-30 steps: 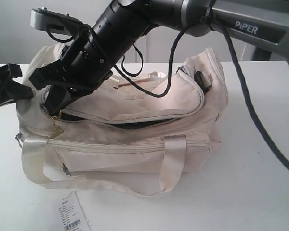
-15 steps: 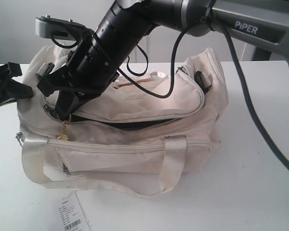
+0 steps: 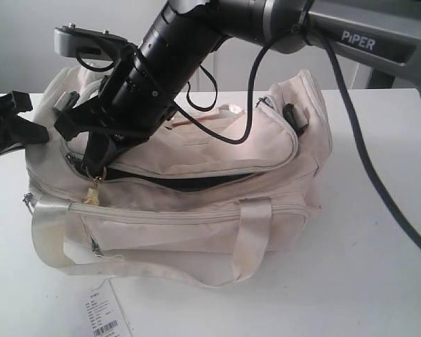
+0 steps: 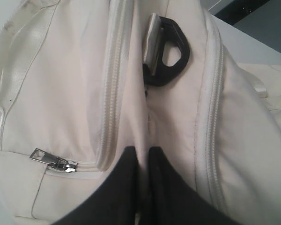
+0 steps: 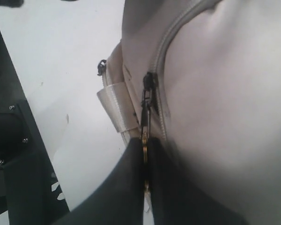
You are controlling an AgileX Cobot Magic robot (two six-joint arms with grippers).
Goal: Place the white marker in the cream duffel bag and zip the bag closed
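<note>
Ext view: right gripper is across at the left end of the cream duffel bag, tips closed tight on the ring of the gold charm hanging off the main zip. Left gripper sits against that same end of the bag, can't read its jaws from this angle tbh. Main zip is gaping, dark lining shows along most of the top. White marker: not visible anywhere, prob already inside but can't confirm. Paper tag lies on the table just in front of the bag. Left wrist view: the black fingers are pinched down on a fold of the cream fabric, nothing else in them. There's a black buckle further along and a silver zip pull on a diff zipper. Right wrist view: jaws fully closed w/ the charm ring nipped between the tips, slider just beyond, strap handle end beside it. Handling, imo: bag is soft and floppy, so the fabric will bunch and the zip will bind unless that end is anchored. Best holds are the charm/pull for one gripper and the end fabric for the other. The charm is small smooth metal and could slip out.
</note>
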